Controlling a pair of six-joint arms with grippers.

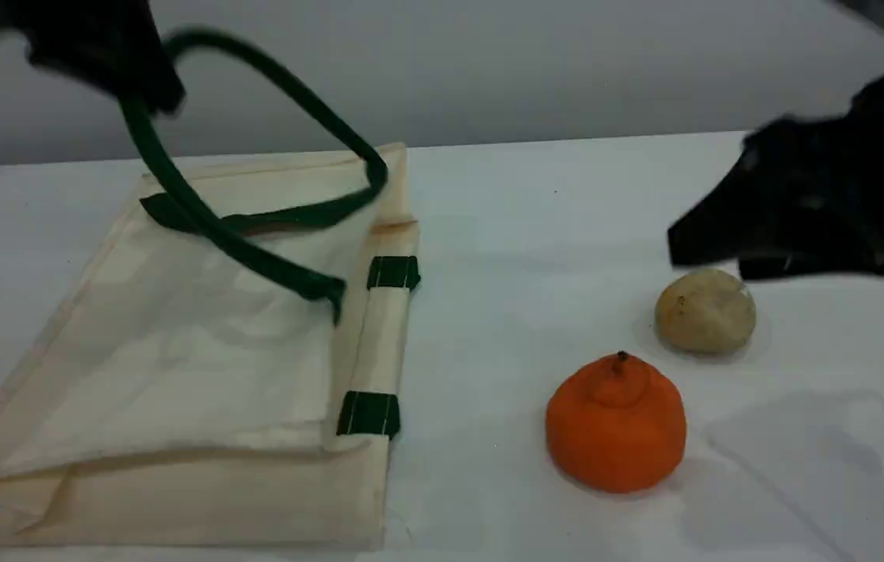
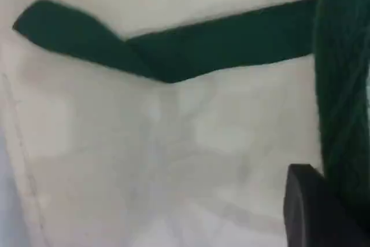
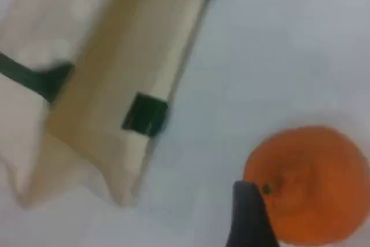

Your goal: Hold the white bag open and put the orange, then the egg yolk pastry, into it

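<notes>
Your left claw [image 1: 141, 86] is clamped on one green strap handle [image 1: 149, 148] of the white bag [image 1: 176, 351], holding it up in a loop while the bag lies flat on the left of the tabletop [image 1: 528, 234]. Your right claw [image 1: 715, 250] hangs just above the egg yolk pastry [image 1: 705, 312], jaws wide and holding nothing. The orange [image 1: 615, 425] sits near the pastry on the camera's side, apart from it, and both are well right of the bag

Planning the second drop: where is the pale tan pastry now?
Scene view, right side: the pale tan dome-shaped pastry sits on the white table, up-right of the bright orange fruit, apart from it.
</notes>
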